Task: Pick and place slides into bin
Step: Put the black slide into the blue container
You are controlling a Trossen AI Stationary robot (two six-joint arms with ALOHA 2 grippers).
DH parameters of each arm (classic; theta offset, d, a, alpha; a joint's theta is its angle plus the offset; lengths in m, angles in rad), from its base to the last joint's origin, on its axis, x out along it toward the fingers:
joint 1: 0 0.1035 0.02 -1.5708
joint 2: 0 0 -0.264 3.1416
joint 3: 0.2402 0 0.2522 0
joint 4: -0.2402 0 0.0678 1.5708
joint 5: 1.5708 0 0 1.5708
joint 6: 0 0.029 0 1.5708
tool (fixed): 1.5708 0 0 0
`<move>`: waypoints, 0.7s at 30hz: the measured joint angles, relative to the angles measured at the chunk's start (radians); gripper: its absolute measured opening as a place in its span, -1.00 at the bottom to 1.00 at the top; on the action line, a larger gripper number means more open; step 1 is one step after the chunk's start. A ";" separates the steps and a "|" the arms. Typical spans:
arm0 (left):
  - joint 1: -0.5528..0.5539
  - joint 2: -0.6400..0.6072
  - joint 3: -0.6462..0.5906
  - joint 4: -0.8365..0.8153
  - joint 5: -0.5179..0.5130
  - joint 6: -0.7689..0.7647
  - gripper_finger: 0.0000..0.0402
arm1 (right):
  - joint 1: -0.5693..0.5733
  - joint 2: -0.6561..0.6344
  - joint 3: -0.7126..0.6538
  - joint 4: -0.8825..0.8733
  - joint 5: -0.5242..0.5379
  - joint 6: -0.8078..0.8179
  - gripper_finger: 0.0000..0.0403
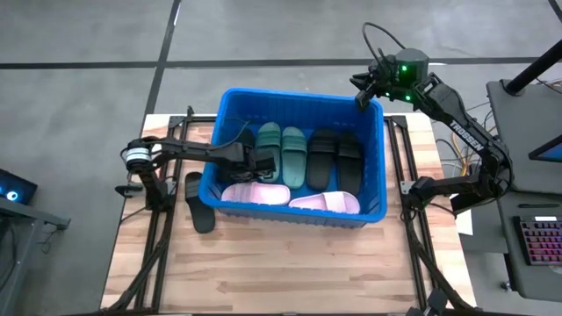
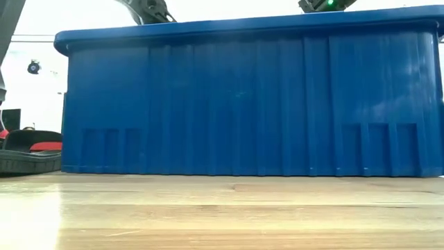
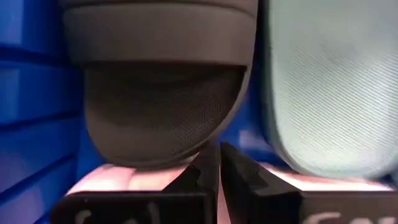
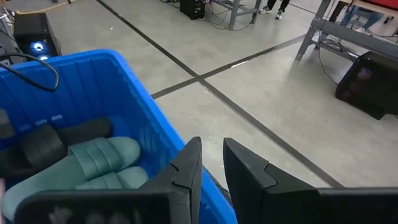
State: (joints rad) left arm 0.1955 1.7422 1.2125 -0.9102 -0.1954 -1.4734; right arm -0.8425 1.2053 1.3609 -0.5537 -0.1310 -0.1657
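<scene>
Reaching over the left wall of the bin, the left gripper sits low inside it, right by a black slide. Its two fingers are pressed together with nothing between them, so it is not holding that slide.

Inside the bin I can see two dark green slides side by side in the middle, two black slides next to them toward the right wall, and two pale pink slides lying along the front wall. One more black slide lies on the table, just outside the bin's left wall.

The right gripper hangs over the bin's back right corner. Its fingers are a little apart and hold nothing.

What could go wrong? I think the left arm could bump the bin's rim when it lifts out, because it is stretched right across the wall. That could push the bin and knock the outside slide farther away. The fingers could also catch on a strap and drag a slide back out.
</scene>
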 joint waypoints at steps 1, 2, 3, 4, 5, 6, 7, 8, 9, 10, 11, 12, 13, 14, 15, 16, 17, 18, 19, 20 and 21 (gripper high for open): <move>0.002 0.007 -0.001 -0.008 -0.006 -0.002 -1.00 | 0.000 0.000 0.000 0.000 0.000 -0.001 -0.71; 0.003 0.012 -0.002 -0.011 -0.018 -0.010 -1.00 | 0.000 0.000 0.000 0.000 0.000 -0.002 -0.70; 0.004 0.017 -0.003 -0.011 -0.033 -0.015 -1.00 | 0.000 0.000 0.000 0.000 0.000 -0.003 -0.70; 0.005 0.019 -0.002 -0.009 -0.050 -0.016 -1.00 | 0.000 0.000 0.000 0.000 0.000 -0.003 -0.70; 0.005 0.020 -0.001 -0.008 -0.057 -0.021 -1.00 | 0.000 0.000 0.000 0.000 0.000 -0.004 -0.69; 0.005 0.022 0.001 -0.007 -0.067 -0.031 -1.00 | 0.000 0.000 0.000 0.000 0.000 -0.004 -0.69; 0.005 0.022 0.003 -0.006 -0.077 -0.035 -1.00 | 0.000 0.000 0.000 0.000 0.000 -0.004 -0.70; 0.005 0.022 0.005 -0.006 -0.078 -0.036 -1.00 | 0.000 0.000 0.000 0.000 0.000 -0.004 -0.70; 0.005 0.021 0.007 -0.006 -0.080 -0.036 -1.00 | 0.000 0.000 0.000 0.000 0.000 -0.004 -0.71; 0.006 0.017 0.014 -0.006 -0.084 -0.035 -1.00 | 0.000 0.000 0.000 0.000 0.000 -0.004 -0.71; 0.006 0.009 0.022 -0.005 -0.086 -0.026 -1.00 | 0.000 0.000 0.000 0.000 0.000 -0.007 -0.71; 0.005 -0.004 0.036 -0.005 -0.087 -0.012 -1.00 | 0.000 0.000 0.000 0.000 0.000 -0.014 -0.72; 0.003 -0.018 0.051 -0.001 -0.089 0.005 -1.00 | 0.000 0.000 0.000 0.000 0.000 -0.019 -0.72; 0.001 -0.031 0.068 0.002 -0.092 0.020 -1.00 | 0.000 0.000 0.000 0.000 0.000 -0.019 -0.71; 0.000 -0.047 0.082 0.004 -0.092 0.043 -1.00 | 0.000 0.000 0.000 0.000 0.000 -0.019 -0.71; 0.000 -0.062 0.094 0.002 -0.091 0.068 -1.00 | 0.000 0.000 0.000 0.000 0.000 -0.019 -0.71; -0.001 -0.075 0.108 0.001 -0.090 0.095 -1.00 | 0.000 0.000 0.000 0.000 0.000 -0.019 -0.70; -0.001 -0.090 0.122 0.004 -0.088 0.123 -1.00 | 0.000 0.000 0.000 0.000 0.000 -0.019 -0.70; -0.001 -0.107 0.136 0.015 -0.084 0.166 -1.00 | 0.000 0.000 0.000 0.000 0.000 -0.019 -0.69; -0.001 -0.126 0.147 0.034 -0.076 0.220 -1.00 | 0.000 0.000 0.000 0.000 0.000 -0.019 -0.69; -0.001 -0.148 0.155 0.063 -0.062 0.278 -1.00 | 0.000 0.000 0.000 0.000 0.000 -0.020 -0.68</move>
State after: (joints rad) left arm 0.1947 1.5945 1.3678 -0.8476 -0.2575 -1.1957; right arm -0.8425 1.2053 1.3610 -0.5533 -0.1307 -0.1853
